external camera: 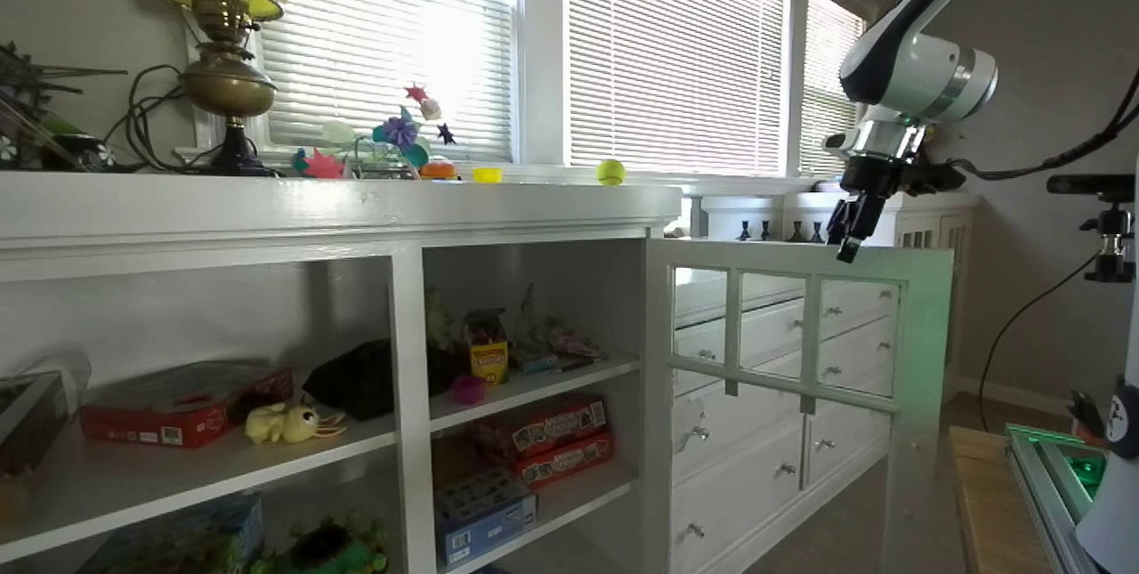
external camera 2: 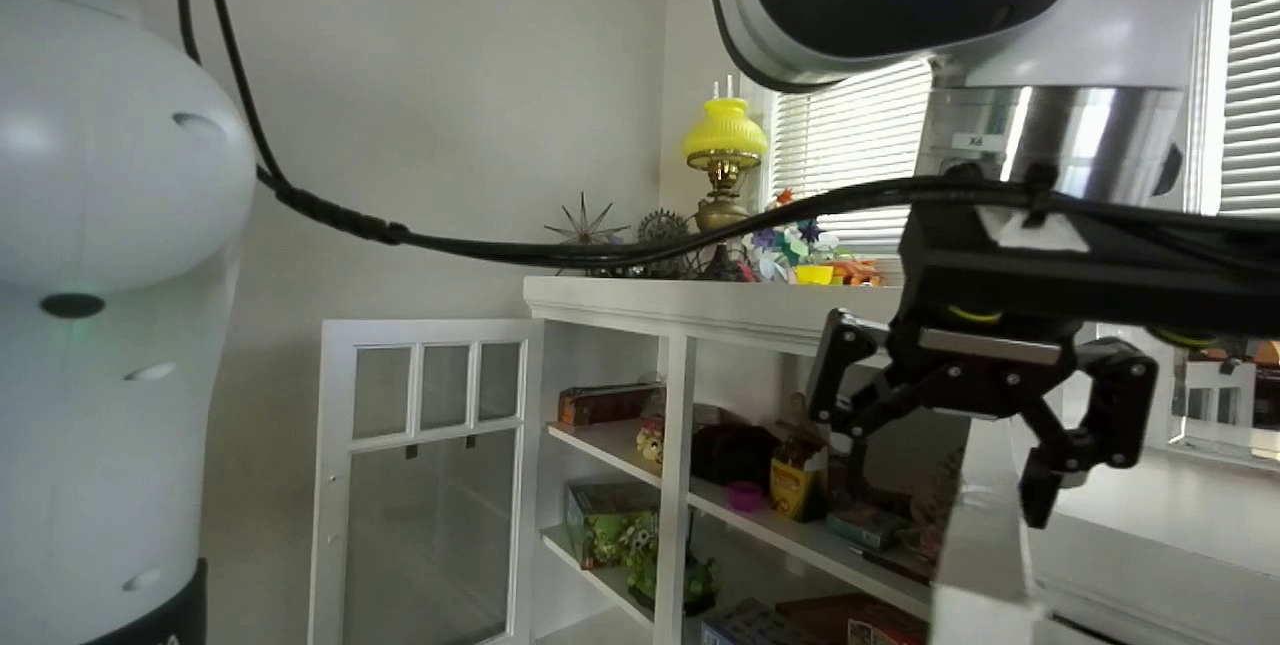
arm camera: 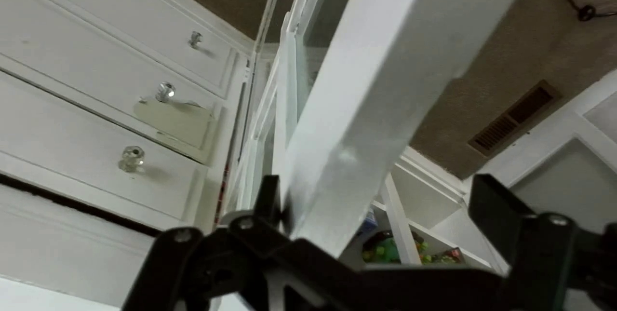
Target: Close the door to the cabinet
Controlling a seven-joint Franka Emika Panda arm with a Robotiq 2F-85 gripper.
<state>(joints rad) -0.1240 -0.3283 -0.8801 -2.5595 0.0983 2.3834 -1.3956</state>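
Observation:
A white cabinet (external camera: pixel 411 432) has its shelves exposed. Its near glass-paned door (external camera: pixel 924 351) stands swung out, and its top edge (arm camera: pixel 352 84) runs between my fingers in the wrist view. My gripper (external camera: pixel 847 240) is at the top of this door, near its free end. It is open in the wrist view (arm camera: pixel 378 195). The left finger is against or very close to one door face; the right finger is well apart from the door. An exterior view shows the open gripper (external camera 2: pixel 940 485) and the cabinet's far door (external camera 2: pixel 333 485), also swung open.
White drawers with clear knobs (arm camera: pixel 131 156) stand beside the near door. Boxes and toys, such as a yellow crayon box (external camera: pixel 488 360), sit on the shelves. A yellow lamp (external camera: pixel 230 84) and a tennis ball (external camera: pixel 610 172) stand on the cabinet top. A cable (external camera 2: pixel 600 253) hangs along the arm.

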